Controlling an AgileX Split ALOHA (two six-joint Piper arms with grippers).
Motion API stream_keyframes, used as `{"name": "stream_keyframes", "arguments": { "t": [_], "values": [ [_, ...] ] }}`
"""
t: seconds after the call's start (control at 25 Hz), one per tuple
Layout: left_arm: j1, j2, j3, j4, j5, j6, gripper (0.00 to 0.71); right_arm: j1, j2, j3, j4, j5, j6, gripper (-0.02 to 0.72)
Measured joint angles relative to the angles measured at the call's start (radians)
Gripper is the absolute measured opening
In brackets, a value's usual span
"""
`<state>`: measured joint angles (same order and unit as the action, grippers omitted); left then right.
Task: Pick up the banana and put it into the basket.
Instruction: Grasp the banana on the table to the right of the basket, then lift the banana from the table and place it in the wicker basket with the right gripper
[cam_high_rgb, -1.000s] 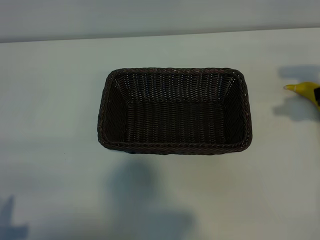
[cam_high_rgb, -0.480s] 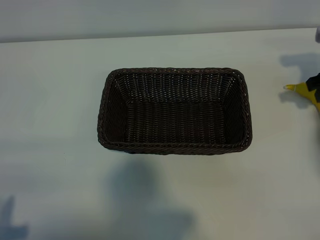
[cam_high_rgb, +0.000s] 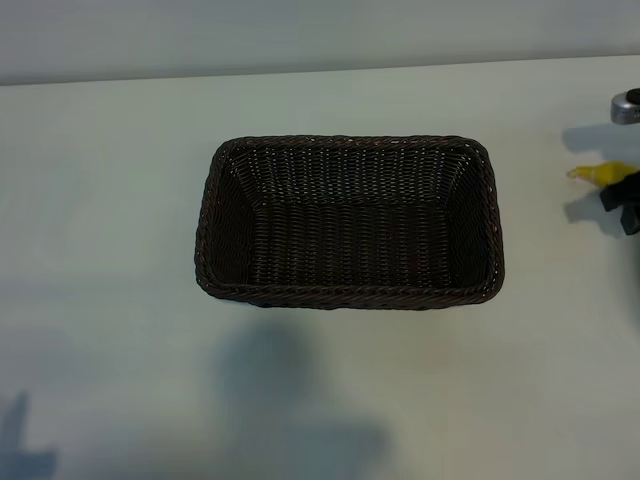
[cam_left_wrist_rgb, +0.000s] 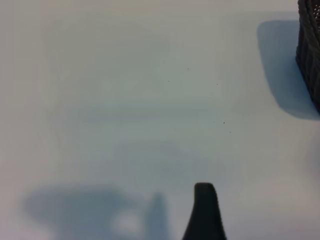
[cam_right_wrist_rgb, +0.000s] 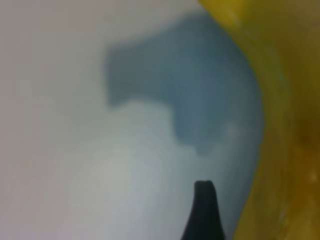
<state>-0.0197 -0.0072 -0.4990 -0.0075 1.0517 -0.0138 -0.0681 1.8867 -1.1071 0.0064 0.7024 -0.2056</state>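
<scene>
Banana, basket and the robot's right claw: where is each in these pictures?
banana (cam_high_rgb: 592, 174): exterior view, on its yellow tip.
basket (cam_high_rgb: 348, 142): exterior view, on its far braided rim.
right gripper (cam_high_rgb: 626, 200): exterior view, on the dark part over the banana.

The worktop (cam_high_rgb: 110, 200) lies bare all round the basket (cam_high_rgb: 349, 222), so I could pass on every side of it, and its open top gives free entry from above. At the right edge my right gripper (cam_high_rgb: 626, 205) crowds the banana (cam_high_rgb: 598, 174), its fingers spread wide. Beside my left fingers (cam_left_wrist_rgb: 204, 212), only the basket's wall stands off to one side.
</scene>
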Motion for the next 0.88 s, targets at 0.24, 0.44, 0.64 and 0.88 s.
{"name": "stream_keyframes", "arguments": {
  "t": [0.24, 0.44, 0.64, 0.88],
  "values": [
    [0.000, 0.000, 0.000, 0.000, 0.000, 0.000, 0.579, -0.006, 0.044, -0.003, -0.006, -0.025, 0.003, 0.573],
    [0.000, 0.000, 0.000, 0.000, 0.000, 0.000, 0.579, -0.006, 0.057, -0.002, -0.006, -0.030, 0.014, 0.504],
    [0.000, 0.000, 0.000, 0.000, 0.000, 0.000, 0.579, -0.006, 0.057, -0.002, -0.052, -0.026, 0.062, 0.419],
    [0.000, 0.000, 0.000, 0.000, 0.000, 0.000, 0.579, -0.005, 0.020, -0.084, -0.074, 0.144, 0.082, 0.419]
  ]
}}
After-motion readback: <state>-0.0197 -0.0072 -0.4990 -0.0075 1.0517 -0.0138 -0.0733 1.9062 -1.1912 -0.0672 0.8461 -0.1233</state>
